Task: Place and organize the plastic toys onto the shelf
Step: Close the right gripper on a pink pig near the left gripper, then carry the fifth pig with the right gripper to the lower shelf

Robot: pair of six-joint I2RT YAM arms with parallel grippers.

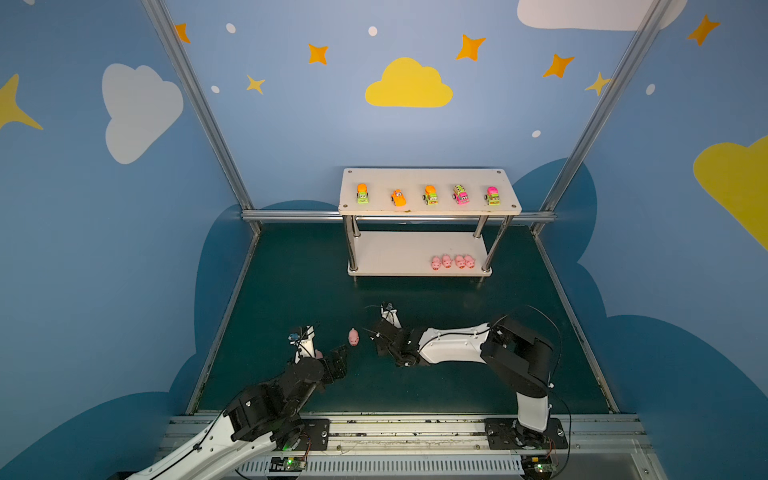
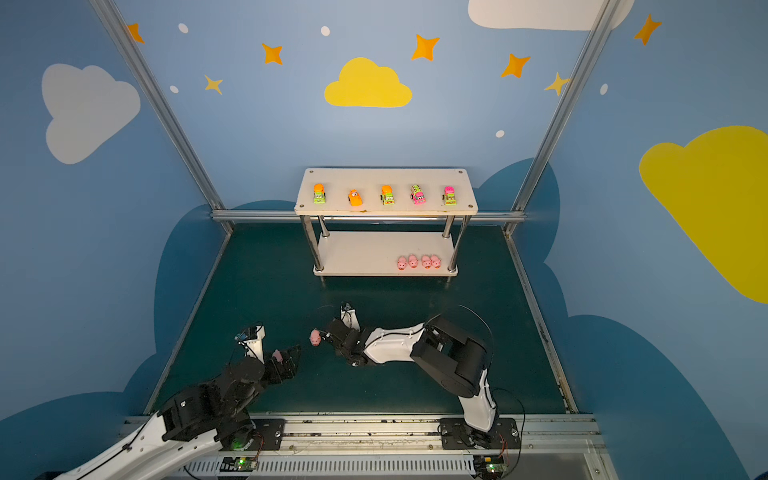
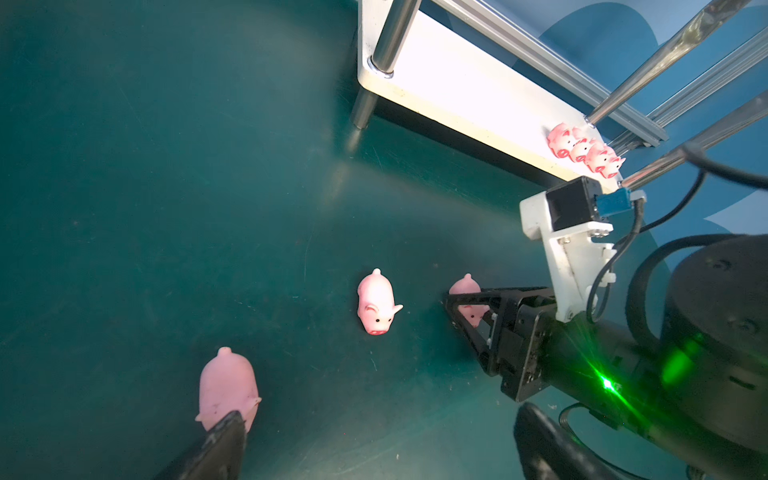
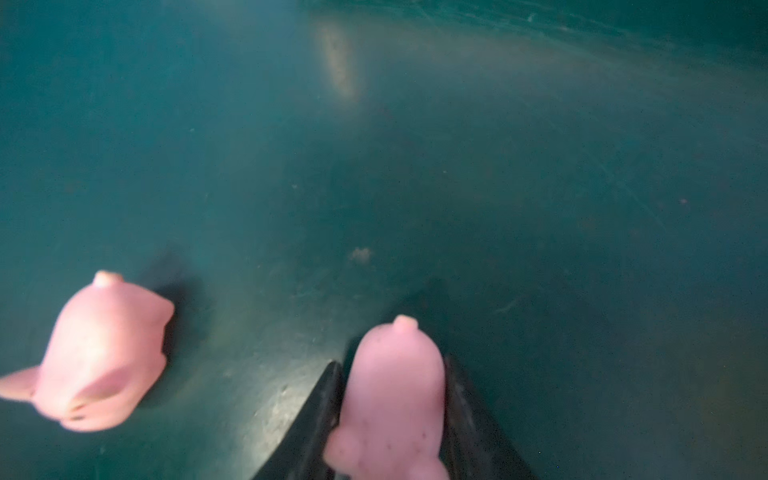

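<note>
The white shelf stands at the back, with five toy vehicles in a row on its top board and several pink pigs on the lower board's right end. Three pigs are on the green mat. My right gripper is shut on one pig; both top views hide that pig. A free pig lies beside it. My left gripper is open, and the third pig lies just past one fingertip.
Metal frame posts and blue walls enclose the mat on three sides. A rail carrying both arm bases runs along the front edge. The shelf's shiny posts stand at its corners.
</note>
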